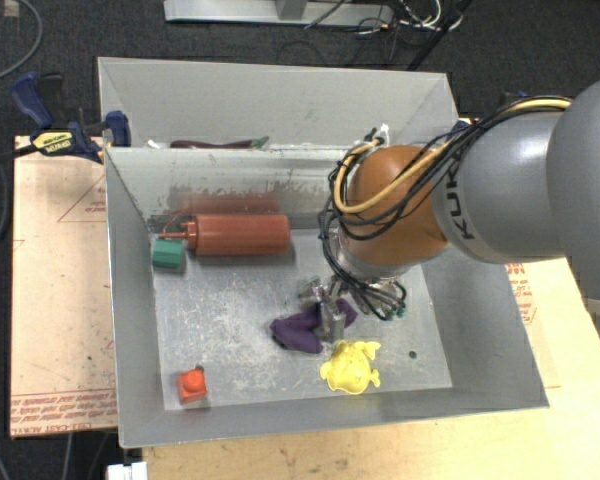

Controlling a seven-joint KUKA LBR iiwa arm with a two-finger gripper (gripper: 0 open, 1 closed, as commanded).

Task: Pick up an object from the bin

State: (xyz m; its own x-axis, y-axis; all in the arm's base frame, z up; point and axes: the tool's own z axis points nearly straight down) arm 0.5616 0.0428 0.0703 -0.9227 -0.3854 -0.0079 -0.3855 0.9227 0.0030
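We see the pincer (330,322) low over the right edge of a crumpled purple thing (296,334) in the bin's (230,363) front middle, just above a yellow lump (350,368), though we cannot tell whether it is spread or pressed together.

Even overhead light, dull reflections on bin wall (280,180), pale sheen on arm (555,183).

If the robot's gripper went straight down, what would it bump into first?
Probably the crumpled purple thing under the gripper, near the bin's front. The yellow thing lies just beside it. Depth is unclear.
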